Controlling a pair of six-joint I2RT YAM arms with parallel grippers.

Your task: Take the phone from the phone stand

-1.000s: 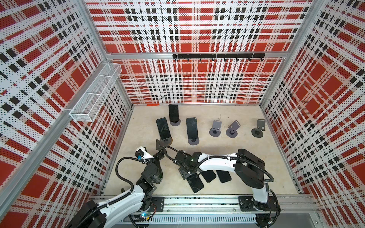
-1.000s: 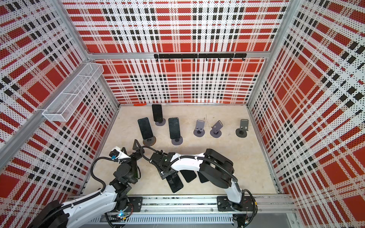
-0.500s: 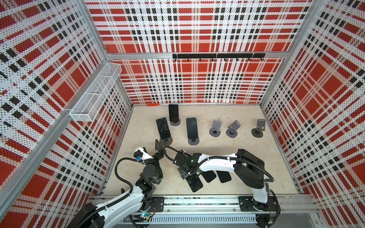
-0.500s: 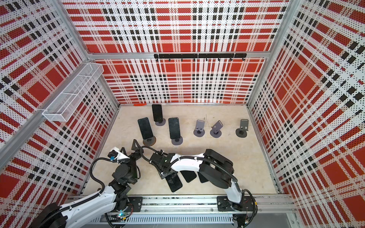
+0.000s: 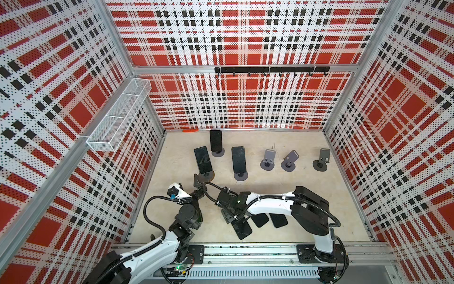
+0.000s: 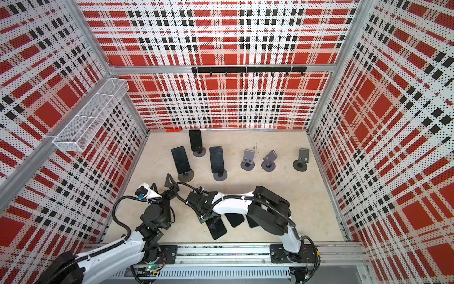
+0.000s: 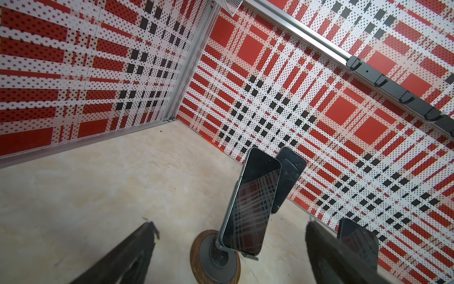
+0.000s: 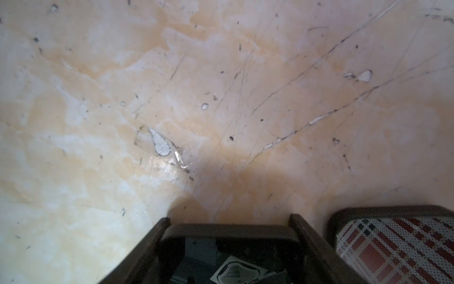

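Observation:
Three dark phones stand on stands at the back left in both top views. The nearest phone (image 5: pixel 203 159) (image 7: pixel 250 201) leans on a stand with a round wood-rimmed base (image 5: pixel 205 176) (image 7: pixel 196 255). My left gripper (image 5: pixel 190 183) (image 7: pixel 229 226) is open just in front of that stand, with one finger on each side and touching nothing. My right gripper (image 5: pixel 227 216) (image 8: pixel 229 218) is shut on another black phone (image 5: pixel 242 227) (image 8: pixel 228 236), low over the table near the front.
Two more phones (image 5: pixel 260 219) (image 5: pixel 278 220) lie flat beside the held one, under the right arm. Three empty grey stands (image 5: pixel 267 159) (image 5: pixel 288 161) (image 5: pixel 321 159) stand at the back right. A wire basket (image 5: pixel 118 118) hangs on the left wall.

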